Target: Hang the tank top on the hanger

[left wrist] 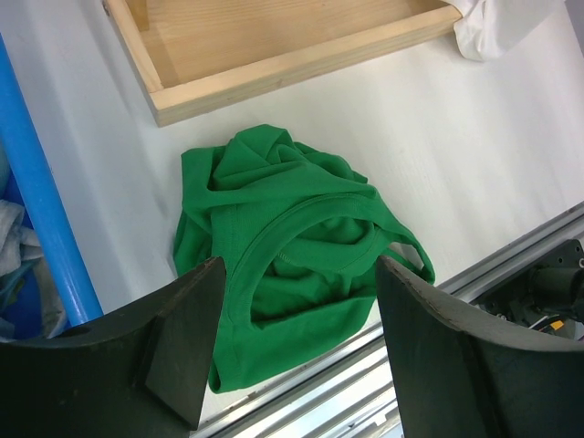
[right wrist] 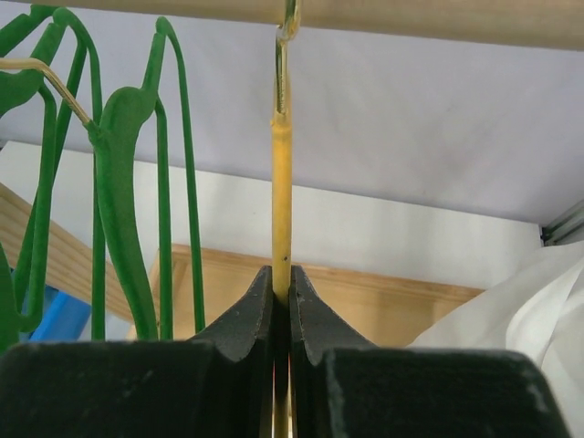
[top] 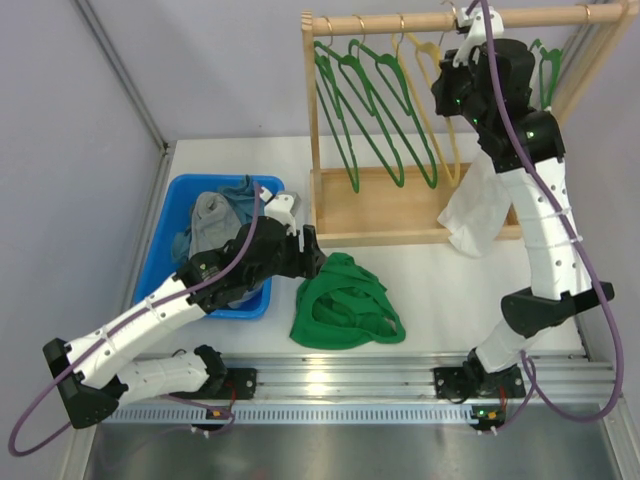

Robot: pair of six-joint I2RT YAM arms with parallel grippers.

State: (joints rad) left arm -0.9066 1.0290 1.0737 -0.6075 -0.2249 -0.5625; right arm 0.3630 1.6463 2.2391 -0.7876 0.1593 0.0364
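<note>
We clench our right gripper on the thin yellow plastic hanger just under its hook on the far wooden rail, probably to unhook it. Our left gripper hangs spread above the crumpled bright green fabric tank top, which lies at the white table's near edge, ready to be grasped.

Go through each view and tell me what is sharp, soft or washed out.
Top external: even light, faint shadows, the tank top crisp. Left wrist: the tank top sharp, the left hand dark and soft-edged. Right wrist: the hanger clear where the right hand pinches it, the wooden rail above blurred, the white garment nearly blown out.
</note>
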